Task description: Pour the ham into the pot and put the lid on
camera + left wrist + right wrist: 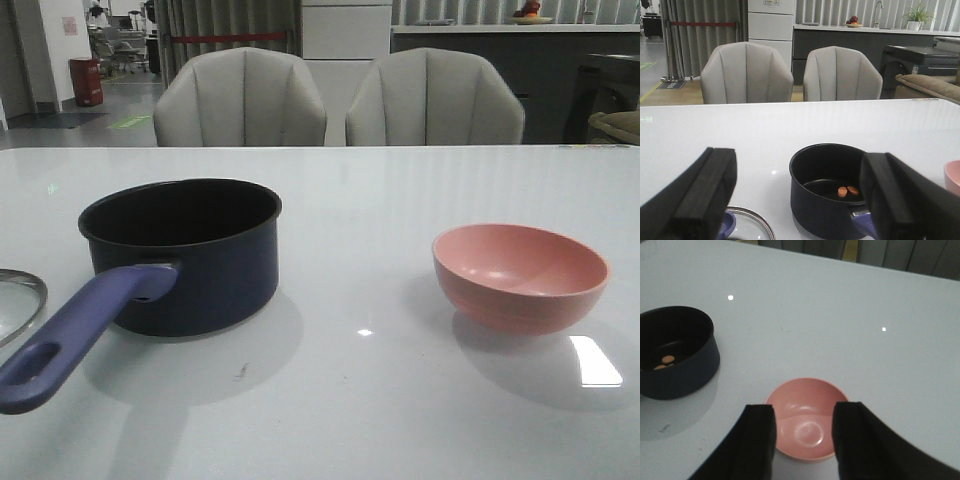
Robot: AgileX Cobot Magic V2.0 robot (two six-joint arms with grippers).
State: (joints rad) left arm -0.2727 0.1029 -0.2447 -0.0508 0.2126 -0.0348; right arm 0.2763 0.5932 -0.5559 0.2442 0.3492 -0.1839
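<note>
Front view shows no legible writing; both end effectors (795, 200) (804, 440) gape, empty; ham (848, 191) lies in pot (190, 255).

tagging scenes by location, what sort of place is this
Probably a showroom or office demo kitchen, not a home: a white table with two grey chairs, a counter with sink tap behind, and a roped stanchion on an open floor.

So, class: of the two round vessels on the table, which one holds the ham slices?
The pot, not the pink bowl. Two orange-pink ham slices lie on its black bottom, while the bowl is empty.
</note>
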